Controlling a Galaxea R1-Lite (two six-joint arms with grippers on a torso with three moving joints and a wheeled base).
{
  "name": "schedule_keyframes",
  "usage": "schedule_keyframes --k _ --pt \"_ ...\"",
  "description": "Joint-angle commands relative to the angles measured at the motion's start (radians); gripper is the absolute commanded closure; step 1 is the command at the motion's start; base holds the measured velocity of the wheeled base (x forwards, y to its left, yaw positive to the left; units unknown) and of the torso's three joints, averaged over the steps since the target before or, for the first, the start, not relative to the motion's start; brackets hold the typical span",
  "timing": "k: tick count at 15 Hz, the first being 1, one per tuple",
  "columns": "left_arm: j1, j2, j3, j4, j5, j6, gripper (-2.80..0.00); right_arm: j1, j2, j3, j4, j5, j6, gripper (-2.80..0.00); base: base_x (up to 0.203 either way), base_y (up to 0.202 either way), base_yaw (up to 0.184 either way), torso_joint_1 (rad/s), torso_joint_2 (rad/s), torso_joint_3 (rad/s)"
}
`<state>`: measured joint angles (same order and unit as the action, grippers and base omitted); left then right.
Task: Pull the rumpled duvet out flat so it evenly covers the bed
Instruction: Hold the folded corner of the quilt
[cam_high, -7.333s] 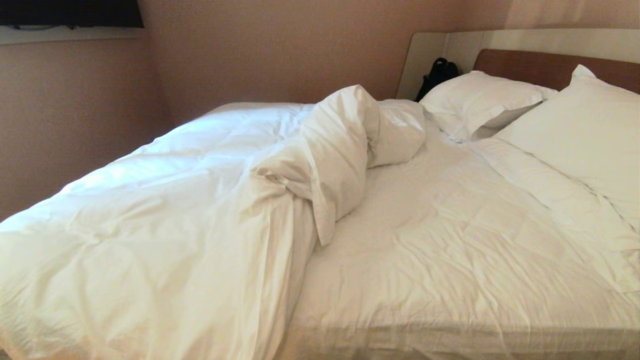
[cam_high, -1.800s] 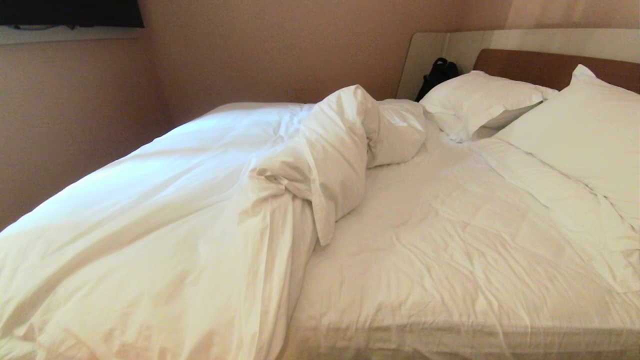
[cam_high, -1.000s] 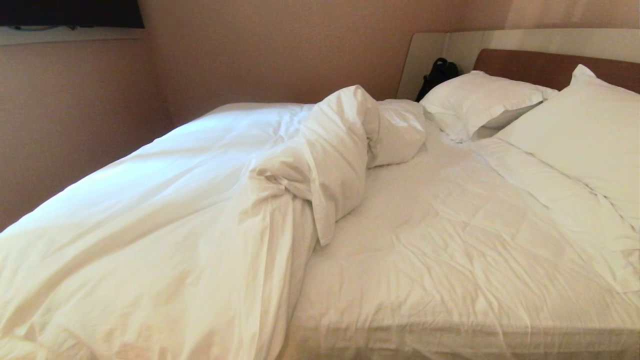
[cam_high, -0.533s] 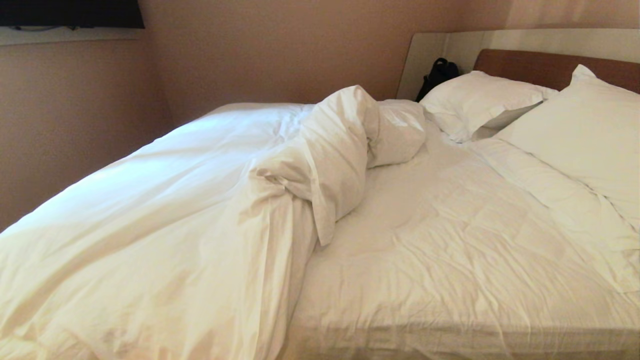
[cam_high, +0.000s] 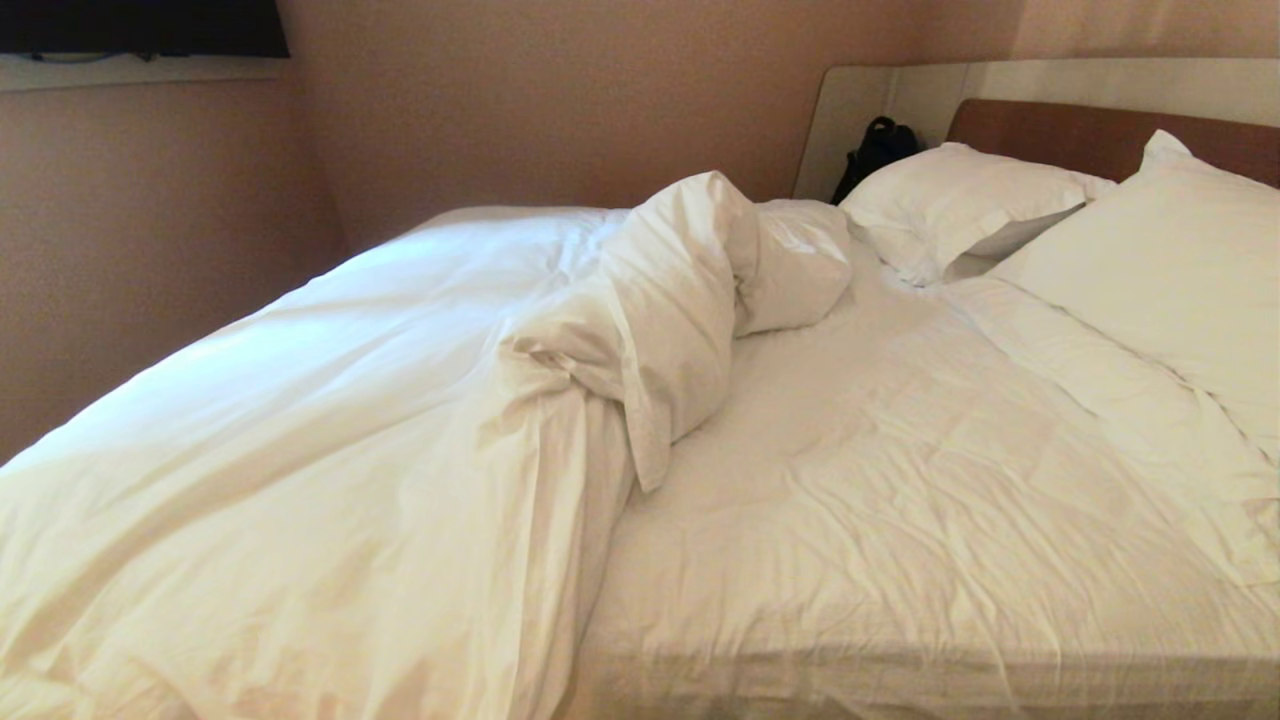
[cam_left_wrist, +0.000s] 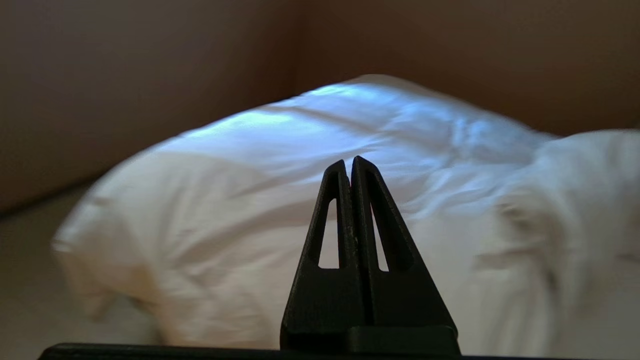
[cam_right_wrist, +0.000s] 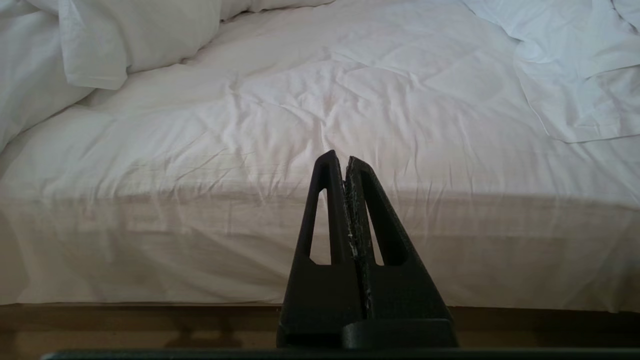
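The wide low bed (cam_high: 900, 520) with its brown wooden headboard fills the head view, its head end at the upper right and its foot toward the lower left. Its thin white fitted sheet (cam_high: 900, 560) lies bare across the near right half. The thick, puffy white duvet (cam_high: 300, 450) covers only the left half of the bed, its long axis running from the near left corner up toward the far wall; its inner edge is bunched into a rumpled ridge along the middle of the mattress, rising to a twisted peak near the pillows. Two white rectangular pillows (cam_high: 1150, 270) lean at the headboard, one behind the other, and a small black bag (cam_high: 875, 150) sits in the corner beyond them.

Neither arm shows in the head view. The left end effector (cam_left_wrist: 348, 162), seen from its wrist, is clenched with black fingers pressed together on nothing, pointing level over the middle of the duvet, apart from it. The right end effector (cam_right_wrist: 339, 159) is likewise clenched and empty, held low before the bed's near side, aimed at the sheet.
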<state>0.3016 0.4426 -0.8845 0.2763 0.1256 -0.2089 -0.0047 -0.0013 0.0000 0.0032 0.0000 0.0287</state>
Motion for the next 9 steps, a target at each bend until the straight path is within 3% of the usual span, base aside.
schedule_keyframes --k 1,2,4,9 --pt "-0.112 -0.073 0.055 -0.001 0.143 0.099 0.0 0.0 0.001 0.0 0.0 0.0 0.0 0.0 0.0 0.0 0.0 0.0 0.0 0.0" --pt "-0.161 -0.1 0.076 0.001 0.189 0.121 0.0 0.0 0.001 0.0 0.0 0.0 0.0 0.0 0.0 0.0 0.0 0.0 0.0 0.0" --pt "-0.24 -0.167 0.128 0.005 0.222 0.147 0.0 0.0 0.001 0.0 0.0 0.0 0.0 0.0 0.0 0.0 0.0 0.0 0.0 0.0" --pt "-0.301 -0.299 0.233 -0.005 0.186 0.211 0.0 0.0 0.001 0.0 0.0 0.0 0.0 0.0 0.0 0.0 0.0 0.0 0.0 0.0"
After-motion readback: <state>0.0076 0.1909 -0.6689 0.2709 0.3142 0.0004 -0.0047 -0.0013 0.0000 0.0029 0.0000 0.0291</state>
